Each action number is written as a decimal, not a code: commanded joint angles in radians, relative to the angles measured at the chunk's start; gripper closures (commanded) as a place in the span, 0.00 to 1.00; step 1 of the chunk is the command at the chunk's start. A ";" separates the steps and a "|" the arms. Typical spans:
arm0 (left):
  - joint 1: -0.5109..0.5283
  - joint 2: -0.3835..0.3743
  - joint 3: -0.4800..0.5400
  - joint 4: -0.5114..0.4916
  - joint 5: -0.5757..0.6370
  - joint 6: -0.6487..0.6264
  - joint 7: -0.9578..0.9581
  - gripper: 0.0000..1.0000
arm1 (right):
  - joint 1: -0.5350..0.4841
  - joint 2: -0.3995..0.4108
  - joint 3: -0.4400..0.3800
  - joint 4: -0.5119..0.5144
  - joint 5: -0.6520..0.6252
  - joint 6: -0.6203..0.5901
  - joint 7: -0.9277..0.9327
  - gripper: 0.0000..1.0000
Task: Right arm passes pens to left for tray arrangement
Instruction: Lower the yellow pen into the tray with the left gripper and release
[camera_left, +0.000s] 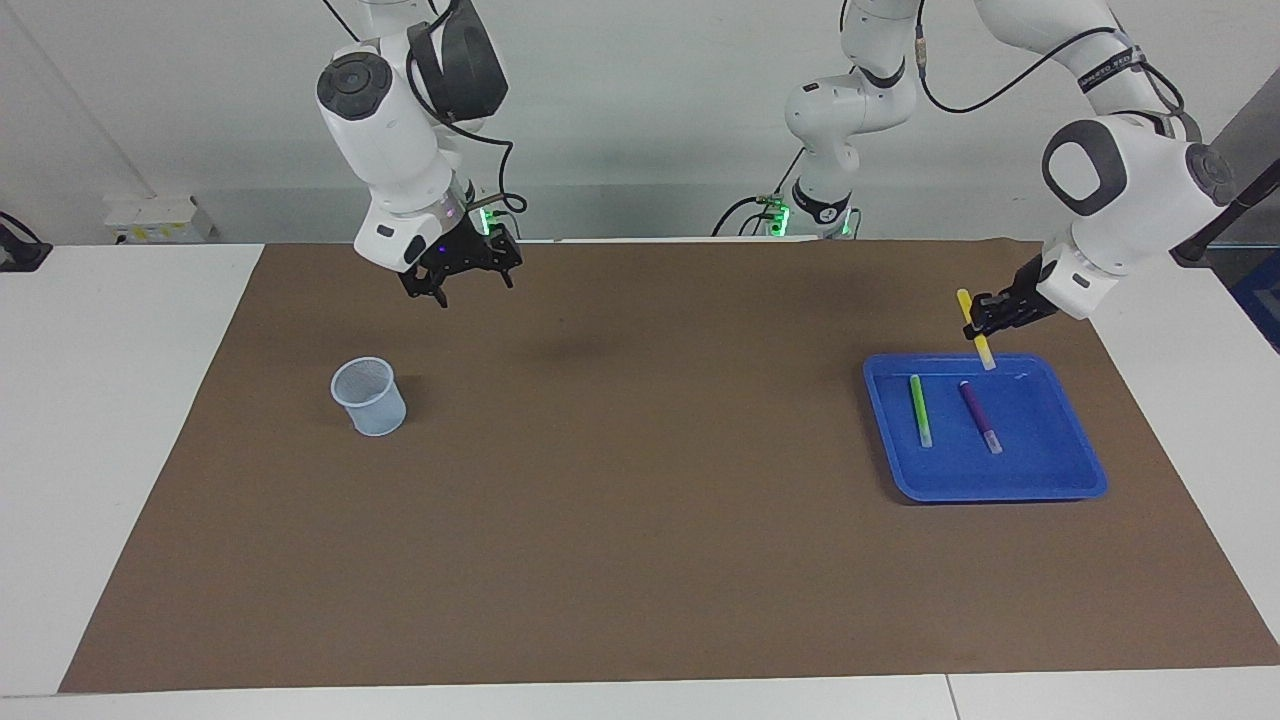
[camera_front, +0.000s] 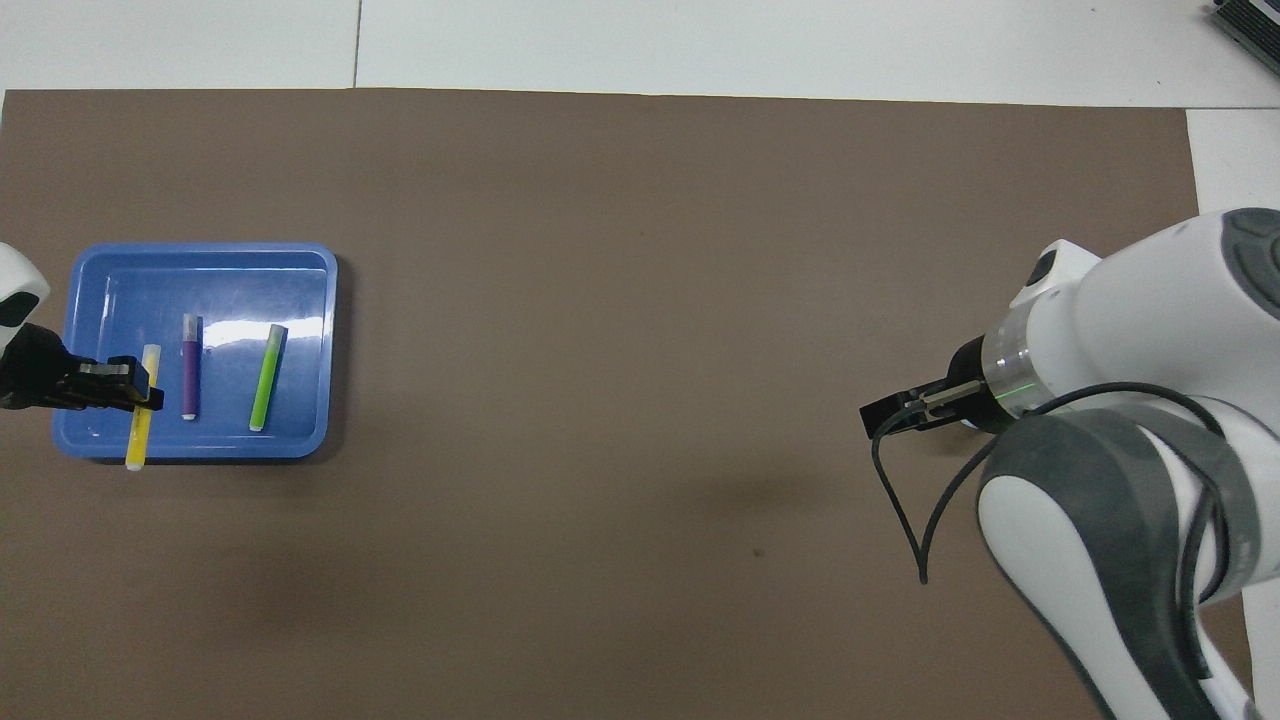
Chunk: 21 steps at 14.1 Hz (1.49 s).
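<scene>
A blue tray (camera_left: 1070, 478) (camera_front: 310, 300) lies toward the left arm's end of the table. In it rest a green pen (camera_left: 919, 410) (camera_front: 267, 377) and a purple pen (camera_left: 978, 415) (camera_front: 189, 364), side by side. My left gripper (camera_left: 975, 318) (camera_front: 145, 392) is shut on a yellow pen (camera_left: 982, 345) (camera_front: 141, 425), holding it tilted in the air over the tray's edge nearest the robots. My right gripper (camera_left: 458, 280) (camera_front: 885, 420) hangs open and empty over the mat, above the part near the robots, toward the right arm's end.
A small pale-blue mesh cup (camera_left: 370, 396) stands on the brown mat (camera_left: 620, 480) toward the right arm's end. White table surface borders the mat.
</scene>
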 joint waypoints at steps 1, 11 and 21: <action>0.033 0.061 -0.009 0.032 0.047 0.041 0.047 1.00 | 0.069 0.042 -0.097 0.070 -0.074 -0.008 -0.020 0.00; 0.096 0.260 -0.009 0.116 0.110 0.217 0.118 1.00 | 0.189 0.096 -0.240 0.151 -0.126 -0.093 -0.014 0.00; 0.107 0.303 -0.009 0.049 0.119 0.389 0.121 1.00 | 0.143 0.093 -0.230 0.132 -0.129 -0.063 -0.016 0.00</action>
